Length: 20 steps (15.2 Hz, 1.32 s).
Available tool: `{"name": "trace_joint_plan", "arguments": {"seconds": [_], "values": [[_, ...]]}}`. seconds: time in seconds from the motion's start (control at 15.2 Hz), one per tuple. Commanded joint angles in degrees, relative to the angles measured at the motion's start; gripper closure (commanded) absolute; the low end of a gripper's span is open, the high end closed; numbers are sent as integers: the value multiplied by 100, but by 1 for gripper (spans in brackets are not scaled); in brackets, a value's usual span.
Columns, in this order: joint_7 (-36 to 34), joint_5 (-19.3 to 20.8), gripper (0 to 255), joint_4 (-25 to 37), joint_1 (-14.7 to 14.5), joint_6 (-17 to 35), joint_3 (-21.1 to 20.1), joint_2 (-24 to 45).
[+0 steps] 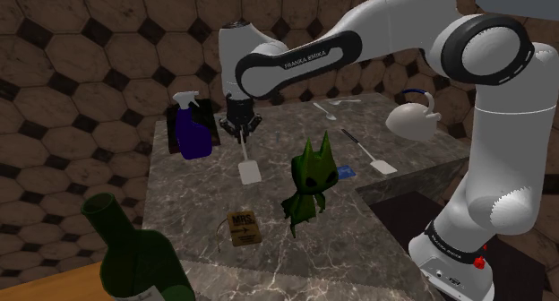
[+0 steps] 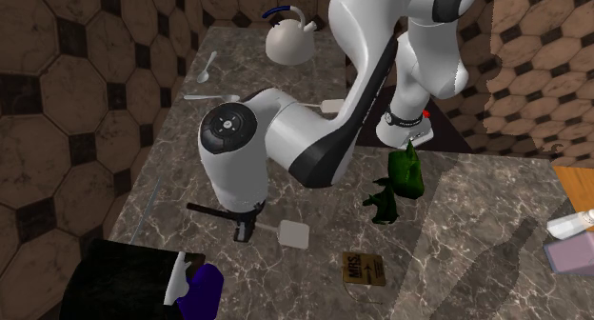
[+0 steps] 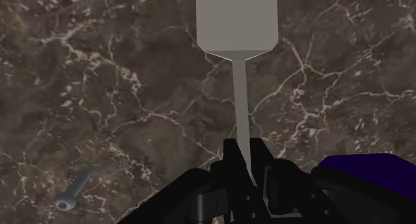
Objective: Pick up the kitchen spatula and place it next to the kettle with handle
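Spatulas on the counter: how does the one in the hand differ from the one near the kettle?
The held spatula has its handle clasped in the hand; the other spatula lies free. The held spatula is by the blue spray bottle; the other spatula is nearer the white kettle. Both are pale, with thin handles and flat blades.

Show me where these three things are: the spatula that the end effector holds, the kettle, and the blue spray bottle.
spatula point(image 3: 237, 19): wrist view, on its flat pale blade.
kettle point(image 1: 412, 122): shoulder view, on its white body.
spray bottle point(image 1: 193, 135): shoulder view, on its dark blue body.
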<state>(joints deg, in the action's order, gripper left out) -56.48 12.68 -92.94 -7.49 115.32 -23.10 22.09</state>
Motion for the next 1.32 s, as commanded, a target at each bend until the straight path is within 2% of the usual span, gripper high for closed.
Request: {"name": "trace_joint_plan", "arguments": {"seconds": [0.0,1.25], "values": [[17,-26,255,94,-2,-135,-13,-43],[170,-136,255,1391,-83,-1534,-76,-167]]}}
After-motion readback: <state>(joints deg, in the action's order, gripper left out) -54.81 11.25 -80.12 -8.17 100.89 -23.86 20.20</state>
